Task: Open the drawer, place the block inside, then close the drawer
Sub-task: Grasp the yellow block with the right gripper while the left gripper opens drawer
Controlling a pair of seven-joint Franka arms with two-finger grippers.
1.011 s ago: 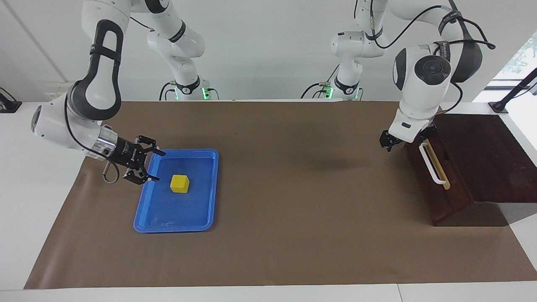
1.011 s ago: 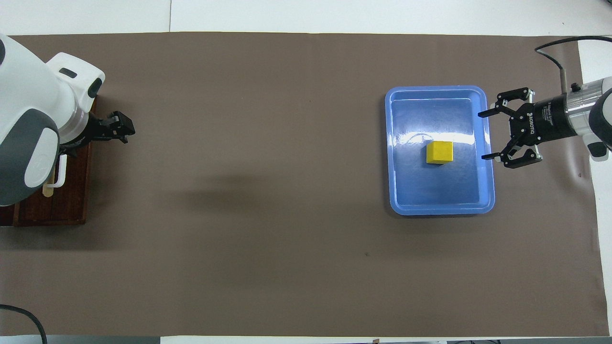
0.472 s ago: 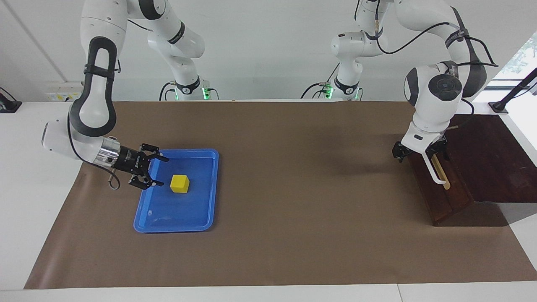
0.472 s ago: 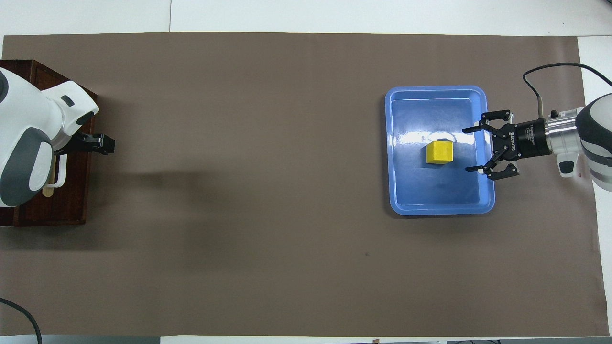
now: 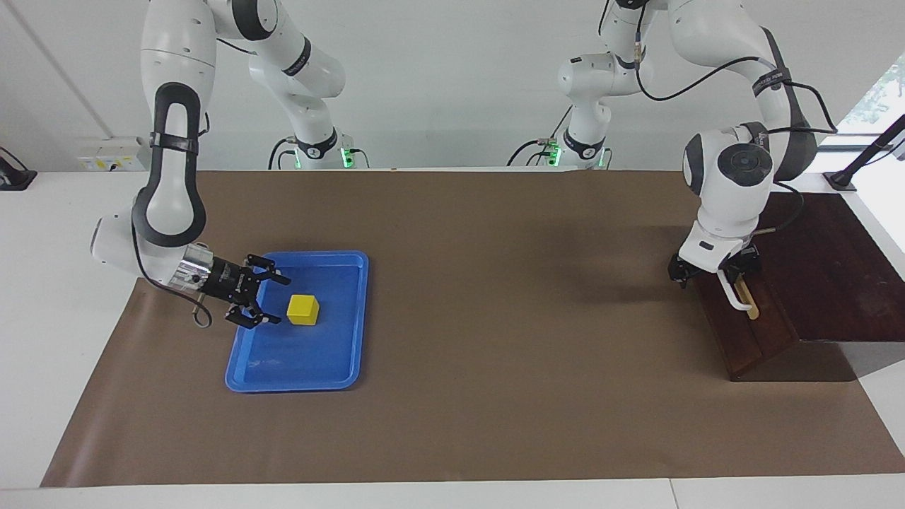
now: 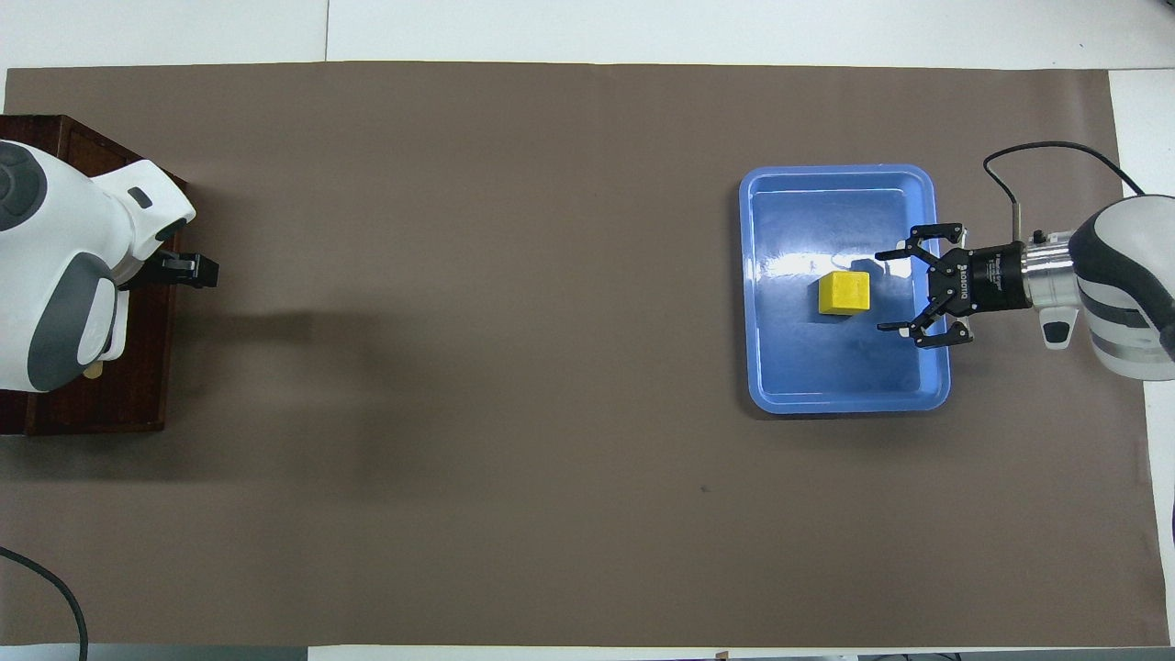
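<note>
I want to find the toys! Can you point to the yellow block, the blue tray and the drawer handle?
yellow block (image 5: 303,309): facing view, on its front face.
blue tray (image 5: 293,359): facing view, on its bare floor, farther from the robots than the block.
drawer handle (image 5: 731,294): facing view, on the white bar.

Bright, even light; glare on tray (image 6: 789,266).

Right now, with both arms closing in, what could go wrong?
1. The right gripper comes in low and sideways, fingers open beside the block; a misaligned finger could shove it across the blue tray.
2. The left gripper sits at one end of the white handle on the shut drawer; an off-centre pull may slip.
</note>
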